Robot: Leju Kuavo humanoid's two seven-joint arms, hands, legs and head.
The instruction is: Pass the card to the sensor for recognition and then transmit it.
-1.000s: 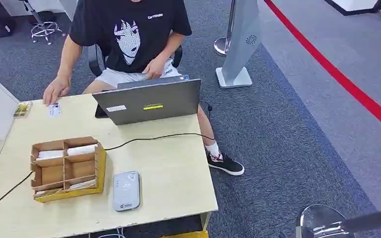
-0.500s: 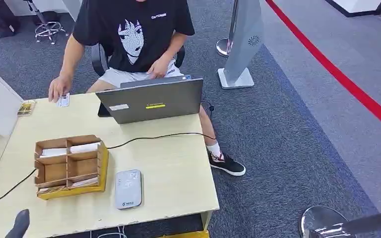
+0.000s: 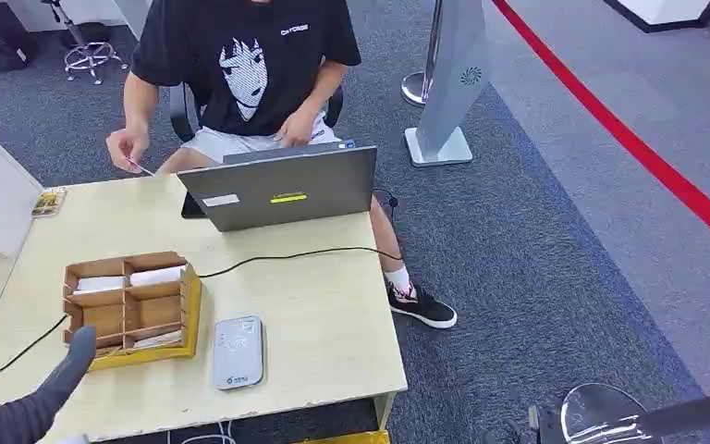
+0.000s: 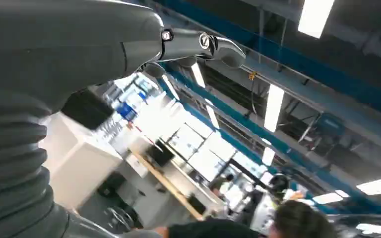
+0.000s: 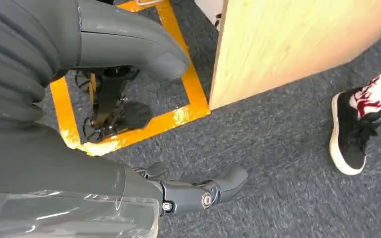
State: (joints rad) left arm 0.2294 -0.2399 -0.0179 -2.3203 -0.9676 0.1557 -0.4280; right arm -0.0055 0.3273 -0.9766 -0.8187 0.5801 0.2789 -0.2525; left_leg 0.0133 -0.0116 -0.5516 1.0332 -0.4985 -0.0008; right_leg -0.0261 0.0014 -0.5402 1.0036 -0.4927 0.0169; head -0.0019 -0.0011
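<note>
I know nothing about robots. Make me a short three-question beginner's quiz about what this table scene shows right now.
1. True or false: the grey card reader lies between the cardboard organizer and the table's front edge corner.
2. What is the seated person's hand holding above the table: A a card, B a phone, C a cup?
3. Fill in: the robot's left hand reaches toward the cardboard ____.

Key: 1 false, it lies beside the organizer; 2 A; 3 organizer.

Grey, flat, rounded-rectangle sensor (image 3: pixel 238 351), lying face up near the table's near edge, just right of the yellow divider box. Small card (image 3: pixel 139 167), edge-on, pinched in the seated person's hand, far left.
</note>
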